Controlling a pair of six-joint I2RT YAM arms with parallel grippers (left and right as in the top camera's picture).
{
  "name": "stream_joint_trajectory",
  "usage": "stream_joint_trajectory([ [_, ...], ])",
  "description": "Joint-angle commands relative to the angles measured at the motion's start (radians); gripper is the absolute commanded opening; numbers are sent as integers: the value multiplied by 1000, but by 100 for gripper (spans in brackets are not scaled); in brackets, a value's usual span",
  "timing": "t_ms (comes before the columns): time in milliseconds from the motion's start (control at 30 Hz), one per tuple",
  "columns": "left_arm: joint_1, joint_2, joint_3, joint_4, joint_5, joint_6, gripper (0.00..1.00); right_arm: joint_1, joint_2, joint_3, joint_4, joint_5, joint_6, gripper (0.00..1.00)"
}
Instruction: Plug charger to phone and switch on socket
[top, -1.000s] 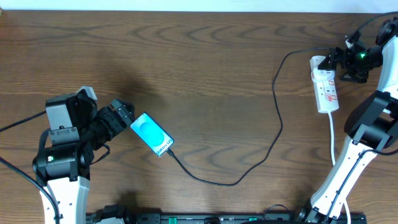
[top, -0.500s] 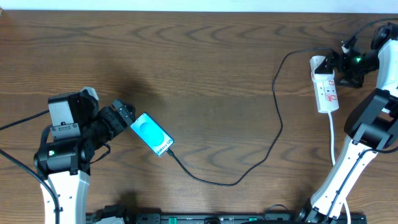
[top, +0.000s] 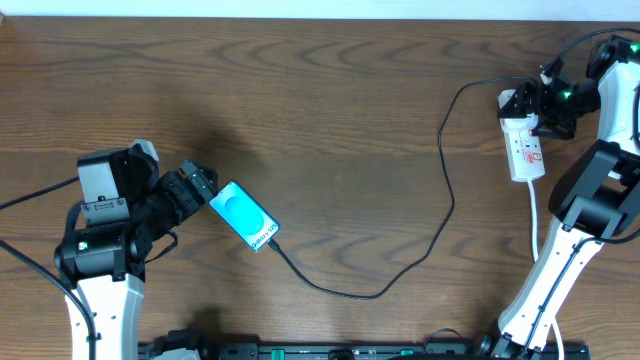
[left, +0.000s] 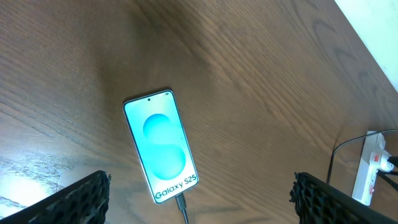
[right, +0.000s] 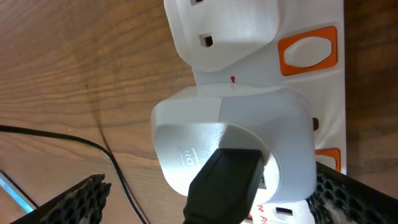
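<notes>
On the dark wood table (top: 330, 100), overhead, the phone (top: 244, 216) lies near left, the charger (top: 453, 200) meeting its near end, left gripper (top: 203, 187) just beside it, right gripper (top: 530, 108) at the far end of the socket (top: 526, 150), far right; each wrist view shows fingers (left: 74, 202) spread apart (gripping nothing).

Phone (top: 244, 217) flat, screen up (bright cyan), black charger cable (top: 447, 190) at its bottom edge, curving to white socket (top: 524, 143)
</notes>
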Motion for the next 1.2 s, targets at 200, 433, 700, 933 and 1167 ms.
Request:
stream_joint_trajectory([
  [200, 3, 2, 2, 0, -13, 16, 94, 28, 4, -12, 2, -38, 11, 99],
  [433, 3, 2, 2, 0, -13, 16, 94, 34, 7, -72, 29, -39, 30, 99],
  [700, 3, 2, 2, 0, -13, 17, 94, 70, 7, -121, 62, -45, 41, 99],
  [933, 3, 2, 2, 0, -13, 17, 94, 75, 7, -121, 66, -45, 56, 99],
  [1167, 3, 2, 2, -3, -13, 16, 94, 71, 7, -120, 65, -50, 87, 99],
])
